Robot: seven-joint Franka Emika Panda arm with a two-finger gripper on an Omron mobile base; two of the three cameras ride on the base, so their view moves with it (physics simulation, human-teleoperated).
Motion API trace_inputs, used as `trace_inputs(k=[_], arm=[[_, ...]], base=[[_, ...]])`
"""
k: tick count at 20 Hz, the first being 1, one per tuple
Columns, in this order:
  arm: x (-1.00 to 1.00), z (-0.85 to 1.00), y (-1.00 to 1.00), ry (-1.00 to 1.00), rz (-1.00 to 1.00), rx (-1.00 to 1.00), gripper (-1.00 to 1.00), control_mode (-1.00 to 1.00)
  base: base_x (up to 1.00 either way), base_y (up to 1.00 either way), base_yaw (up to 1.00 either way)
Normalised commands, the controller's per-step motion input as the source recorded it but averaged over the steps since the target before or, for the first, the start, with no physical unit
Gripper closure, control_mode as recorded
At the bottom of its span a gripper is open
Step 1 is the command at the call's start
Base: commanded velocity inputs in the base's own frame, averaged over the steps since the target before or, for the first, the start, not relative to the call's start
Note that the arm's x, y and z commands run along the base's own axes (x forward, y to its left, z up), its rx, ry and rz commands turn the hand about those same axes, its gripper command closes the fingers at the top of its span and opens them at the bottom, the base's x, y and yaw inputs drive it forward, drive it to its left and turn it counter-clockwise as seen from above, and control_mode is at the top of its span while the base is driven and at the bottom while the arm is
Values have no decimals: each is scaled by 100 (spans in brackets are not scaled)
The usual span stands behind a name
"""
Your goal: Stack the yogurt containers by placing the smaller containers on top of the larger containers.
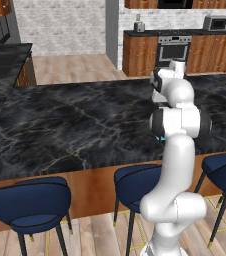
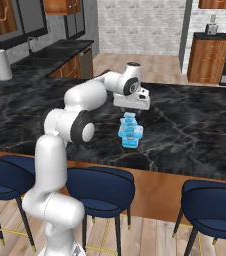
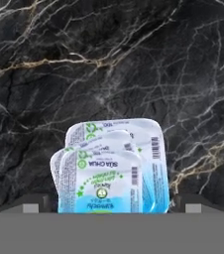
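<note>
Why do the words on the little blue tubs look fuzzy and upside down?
In the hand view the stacked light-blue yogurt tubs with white tops sit very close, so the print renders soft, and the camera rolls with the hand; in the right base view the same stack looks small and blocky on the black marble counter.

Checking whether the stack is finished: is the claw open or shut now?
Open. In the hand view its tips sit wide on either side of the tubs, touching none; the claw hovers above the stack.

My arm (image 2: 55,165) is all glossy white rounded shells with dark bands at the joints, plus a boxy white hand (image 2: 132,102).
</note>
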Motion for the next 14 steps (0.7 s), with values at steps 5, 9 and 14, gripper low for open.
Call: trace_inputs(k=[5,9,14], arm=[[-7,30,-3,0,0,0,-100,-100],[-18,10,0,0,0,0,-100,-100],[-37,5,0,0,0,0,-100,-100]], base=[[0,0,0],[0,0,0],[0,0,0]])
